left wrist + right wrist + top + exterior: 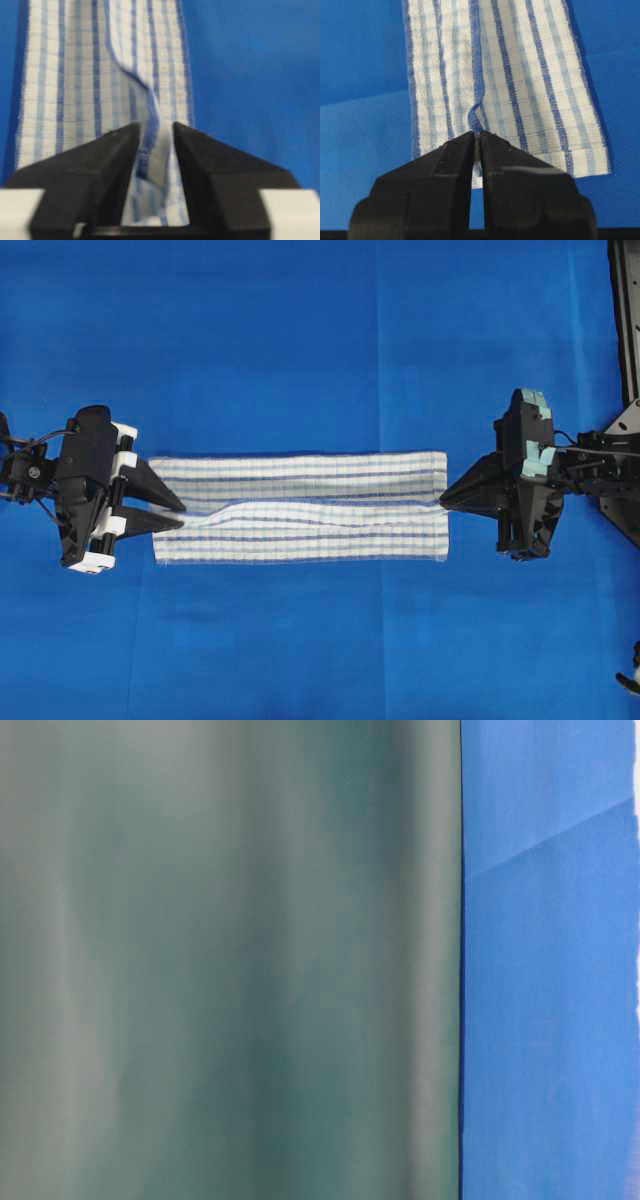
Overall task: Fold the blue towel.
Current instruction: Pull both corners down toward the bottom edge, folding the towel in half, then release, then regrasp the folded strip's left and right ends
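- The blue towel point(300, 506) lay in the middle of the overhead frame as a long, narrow band running left to right on the blue table covering point(320, 340), white with thin dark-blue and pale-blue stripes.
- A fold edge ran along the band's length, dipping and wavy toward the left end, with one layer lapped over the other.
- My left gripper point(176, 515) sat at the towel's left end in the overhead frame. In my left wrist view its black fingers point(115, 150) stood apart, with a raised ridge of the towel point(150, 150) standing in the gap between them. I could not tell whether the pads touched the cloth.
- My right gripper point(446, 502) sat at the towel's right end in the overhead frame. In my right wrist view its fingers point(455, 150) were pressed nearly together, pinching the towel's point(520, 90) hemmed end at the fold line, where the cloth puckered into a small pleat.
- The table-level view showed only a blurred grey-green surface point(230, 960) filling most of the frame, and a strip of the blue covering point(550, 960) at the right.
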`<state>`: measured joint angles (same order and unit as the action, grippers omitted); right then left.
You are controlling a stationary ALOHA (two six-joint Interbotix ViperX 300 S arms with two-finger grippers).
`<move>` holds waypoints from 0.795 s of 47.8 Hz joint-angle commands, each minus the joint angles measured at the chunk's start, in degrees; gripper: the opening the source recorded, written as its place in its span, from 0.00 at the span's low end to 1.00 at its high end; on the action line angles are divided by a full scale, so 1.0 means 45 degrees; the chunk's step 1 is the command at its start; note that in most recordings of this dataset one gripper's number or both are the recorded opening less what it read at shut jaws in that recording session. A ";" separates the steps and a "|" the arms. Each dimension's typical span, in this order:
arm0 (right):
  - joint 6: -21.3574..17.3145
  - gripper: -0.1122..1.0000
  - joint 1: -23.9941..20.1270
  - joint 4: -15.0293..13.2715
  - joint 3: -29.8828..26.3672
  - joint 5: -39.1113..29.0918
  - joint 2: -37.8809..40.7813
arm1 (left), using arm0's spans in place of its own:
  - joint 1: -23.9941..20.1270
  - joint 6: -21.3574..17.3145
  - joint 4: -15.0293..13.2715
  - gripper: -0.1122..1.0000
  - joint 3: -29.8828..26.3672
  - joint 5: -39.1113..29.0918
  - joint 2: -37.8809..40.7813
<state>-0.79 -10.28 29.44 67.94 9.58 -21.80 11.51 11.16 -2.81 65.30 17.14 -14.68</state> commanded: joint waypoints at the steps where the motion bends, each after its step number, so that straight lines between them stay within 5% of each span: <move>1: 0.0039 0.15 -0.0039 0.0000 -0.0273 0.0020 0.0000 | 0.0039 0.0000 -0.0020 0.38 -0.0176 0.0039 -0.0059; 6: 0.0039 0.24 -0.0059 -0.0020 -0.0273 0.0020 0.0000 | 0.0020 -0.0020 -0.0020 0.47 -0.0176 0.0020 -0.0059; 19: 0.0176 0.92 -0.0078 -0.0176 -0.0273 0.0078 -0.0020 | -0.0176 -0.0020 -0.0020 0.48 -0.0059 -0.0332 -0.0352; 38: 0.0664 0.87 0.1445 -0.0234 -0.0234 0.0137 -0.0059 | -0.1465 -0.0703 -0.0020 0.48 -0.0215 -0.0410 -0.0312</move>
<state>1.58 -5.36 28.39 67.76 9.67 -21.62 6.06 8.70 -2.81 65.30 15.03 -15.56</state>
